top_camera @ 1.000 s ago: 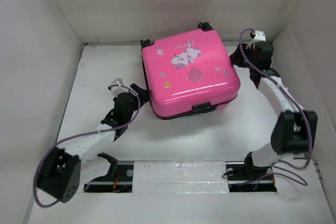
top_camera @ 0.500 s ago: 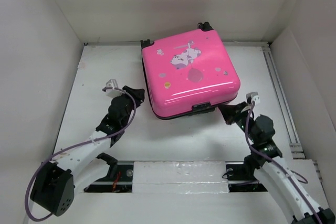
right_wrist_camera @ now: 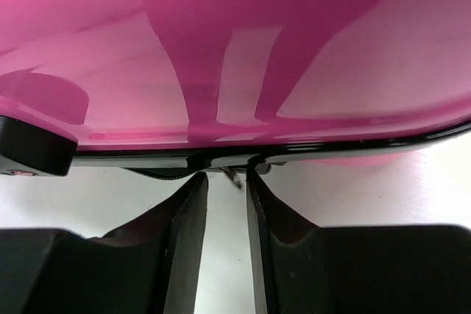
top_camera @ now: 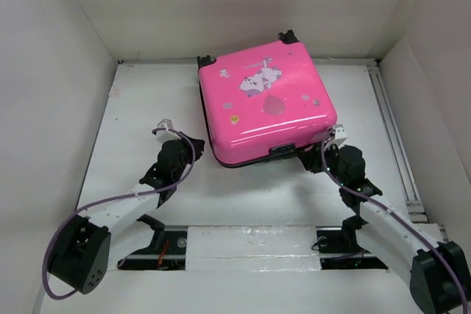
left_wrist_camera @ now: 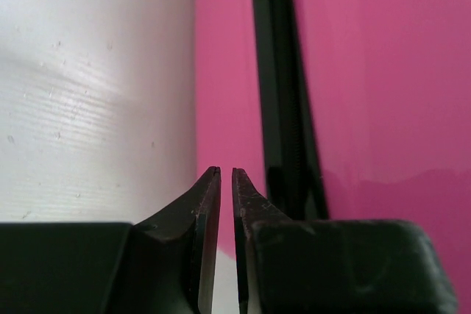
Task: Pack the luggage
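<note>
**Shut pink case, a hand at each near side**

The luggage (top_camera: 266, 104) lies closed, sticker side up, at the far middle of the white surface (top_camera: 140, 101). The left hand (left_wrist_camera: 226, 171) — jaws all but together, holding nothing — sits beside its left seam. The right hand (right_wrist_camera: 227, 175) stands slightly parted at the front zip line, gripping nothing.

My right arm has swung round from the 3 o'clock side of the luggage (top_camera: 265, 101) to its 5 o'clock corner. The right gripper (top_camera: 315, 154) now sits just beside the seam there, its jaws pinched in and then eased to a narrow gap. At 8 o'clock, the left gripper (top_camera: 194, 139) backed off slightly and returned, and its jaws have narrowed from wide to nearly touching.
</note>
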Robot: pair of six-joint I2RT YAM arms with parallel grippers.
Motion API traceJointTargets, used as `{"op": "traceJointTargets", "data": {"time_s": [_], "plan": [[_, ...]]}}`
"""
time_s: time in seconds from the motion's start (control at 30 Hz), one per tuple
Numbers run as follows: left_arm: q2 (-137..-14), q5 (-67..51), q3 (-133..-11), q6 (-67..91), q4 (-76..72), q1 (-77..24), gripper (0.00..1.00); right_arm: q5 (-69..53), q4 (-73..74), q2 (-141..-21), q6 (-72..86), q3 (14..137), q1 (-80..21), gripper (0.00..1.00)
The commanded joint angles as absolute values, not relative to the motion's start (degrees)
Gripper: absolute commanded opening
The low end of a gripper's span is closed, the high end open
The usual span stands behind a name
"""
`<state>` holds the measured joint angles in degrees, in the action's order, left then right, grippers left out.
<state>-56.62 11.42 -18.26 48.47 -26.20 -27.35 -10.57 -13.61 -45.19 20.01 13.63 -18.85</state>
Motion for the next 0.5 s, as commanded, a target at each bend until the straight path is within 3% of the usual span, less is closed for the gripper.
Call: {"op": "traceJointTargets", "data": {"time_s": [0.0,0.47], "plan": [[-58.44,8.27,-16.96,47.03,-30.14,-27.25,0.08,-10.47,-21.53,-46.14,17.93,17.14,-19.25,0.33],[-61.87,2.81,-16.35,45.00,-35.77,-27.25,0.08,-3.45,-25.58,-46.76,18.11,16.17,-19.86,0.35]]}}
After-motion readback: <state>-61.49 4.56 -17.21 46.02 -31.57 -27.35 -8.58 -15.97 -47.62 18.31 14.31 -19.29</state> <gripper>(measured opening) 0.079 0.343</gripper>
